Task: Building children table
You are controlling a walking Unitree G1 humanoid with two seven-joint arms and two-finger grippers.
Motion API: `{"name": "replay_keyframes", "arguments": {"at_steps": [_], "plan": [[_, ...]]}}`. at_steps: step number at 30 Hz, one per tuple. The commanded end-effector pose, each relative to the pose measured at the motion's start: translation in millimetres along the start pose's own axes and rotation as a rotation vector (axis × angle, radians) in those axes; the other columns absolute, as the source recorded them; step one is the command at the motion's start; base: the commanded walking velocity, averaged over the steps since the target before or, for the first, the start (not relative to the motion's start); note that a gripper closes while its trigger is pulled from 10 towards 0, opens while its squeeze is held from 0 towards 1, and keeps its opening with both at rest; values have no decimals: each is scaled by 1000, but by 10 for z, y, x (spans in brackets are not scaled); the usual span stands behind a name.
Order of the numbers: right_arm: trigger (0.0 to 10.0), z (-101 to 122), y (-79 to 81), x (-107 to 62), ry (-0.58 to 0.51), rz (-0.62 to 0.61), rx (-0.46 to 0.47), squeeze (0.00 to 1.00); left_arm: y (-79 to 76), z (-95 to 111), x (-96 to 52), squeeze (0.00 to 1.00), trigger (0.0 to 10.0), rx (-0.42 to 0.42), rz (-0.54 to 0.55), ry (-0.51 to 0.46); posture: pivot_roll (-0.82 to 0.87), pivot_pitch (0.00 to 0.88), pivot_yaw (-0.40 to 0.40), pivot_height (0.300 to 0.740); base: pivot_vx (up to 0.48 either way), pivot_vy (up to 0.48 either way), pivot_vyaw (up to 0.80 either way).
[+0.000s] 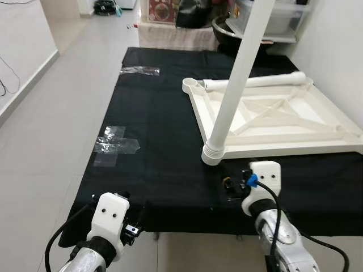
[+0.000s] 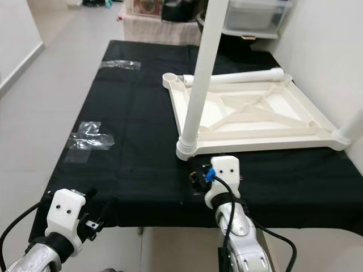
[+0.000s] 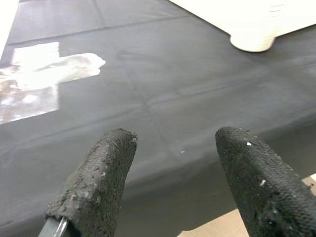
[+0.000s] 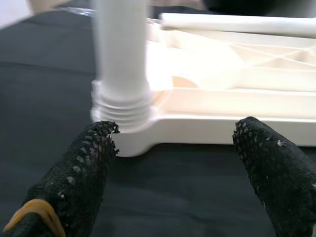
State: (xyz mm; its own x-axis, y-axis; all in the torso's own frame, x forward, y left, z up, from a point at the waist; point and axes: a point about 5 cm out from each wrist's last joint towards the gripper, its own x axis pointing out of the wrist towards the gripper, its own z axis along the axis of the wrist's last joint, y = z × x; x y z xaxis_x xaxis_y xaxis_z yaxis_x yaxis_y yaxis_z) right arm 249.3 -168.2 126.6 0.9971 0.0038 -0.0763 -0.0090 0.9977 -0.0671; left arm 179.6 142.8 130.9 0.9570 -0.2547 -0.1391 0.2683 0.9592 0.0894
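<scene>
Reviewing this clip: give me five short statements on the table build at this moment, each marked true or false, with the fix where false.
1. The white tabletop lies upside down on the black cloth. True.
2. One leg stands upright in the near corner socket. True.
3. The right gripper is clamped around that leg. False: its jaws are open, just short of the leg's base.
4. A second leg lies across the tabletop's far edge. True.
5. The left gripper holds a strip of tape. False: its jaws are open and empty, near the cloth's front edge; the clear tape sticks to the cloth.
</scene>
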Motion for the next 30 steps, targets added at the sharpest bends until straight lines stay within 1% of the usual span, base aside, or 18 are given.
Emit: {"name": "replay_keyframes", "arguments": {"at_steps": [1,3,4,5,7,8,9,10,12,13,15,16,19,21,24,25,29,30], "plan": [[10000,-60,-114,-9,17,-60,-26,0,7,-34,0,0,10000,3,22,9,129,44,-92,740,0,0,0],[10000,-76,-150,-10,22,-80,-35,0,10,-40,-1,0,10000,8,32,11,129,44,-92,740,0,0,0],[10000,-76,-227,15,21,-126,-43,0,22,-47,1,0,10000,2,47,11,130,34,-93,740,0,0,0],[10000,-76,-227,15,21,-126,-43,0,22,-47,1,0,10000,2,47,11,130,34,-93,740,0,0,0],[10000,-33,-392,115,4,-222,-21,0,137,-32,9,0,10000,5,143,-2,128,32,-98,740,0,0,0],[10000,-33,-392,115,4,-222,-21,0,137,-32,9,0,10000,5,143,-2,128,32,-98,740,0,0,0],[10000,-14,-441,154,-3,-247,-10,0,191,-19,11,0,10000,8,185,-10,128,32,-98,740,0,0,0],[10000,-14,-441,154,-3,-247,-10,0,191,-19,11,0,10000,8,185,-10,128,32,-98,740,0,0,0],[10000,64,-496,245,-35,-278,-1,0,345,45,20,0,10000,14,286,-38,136,34,-104,740,0,0,0],[10000,64,-496,245,-35,-278,-1,0,345,45,20,0,10000,14,286,-38,136,34,-104,740,0,0,0],[10000,161,-502,349,-66,-286,-2,0,456,108,29,0,10000,36,351,-63,139,37,-107,740,0,0,0],[10000,204,-495,385,-81,-284,2,0,481,124,32,0,10000,49,365,-68,139,37,-107,740,0,0,0],[10000,263,-489,440,-99,-281,9,0,497,125,41,0,10000,55,374,-68,139,43,-111,740,0,0,0],[10000,263,-489,440,-99,-281,9,0,497,125,41,0,10000,55,374,-68,139,43,-111,740,0,0,0],[10000,354,-537,525,-121,-305,10,0,493,114,54,0,10000,39,374,-70,141,47,-109,740,0,-382,0],[10000,386,-557,549,-127,-315,30,0,490,115,57,0,10000,38,374,-68,137,53,-109,740,0,-458,0],[10000,450,-589,588,-145,-328,44,0,487,112,65,0,10000,34,375,-63,139,56,-109,740,0,-405,0],[10000,462,-597,597,-149,-333,44,0,482,100,72,0,10000,17,369,-54,139,57,-110,740,0,0,0]]}}
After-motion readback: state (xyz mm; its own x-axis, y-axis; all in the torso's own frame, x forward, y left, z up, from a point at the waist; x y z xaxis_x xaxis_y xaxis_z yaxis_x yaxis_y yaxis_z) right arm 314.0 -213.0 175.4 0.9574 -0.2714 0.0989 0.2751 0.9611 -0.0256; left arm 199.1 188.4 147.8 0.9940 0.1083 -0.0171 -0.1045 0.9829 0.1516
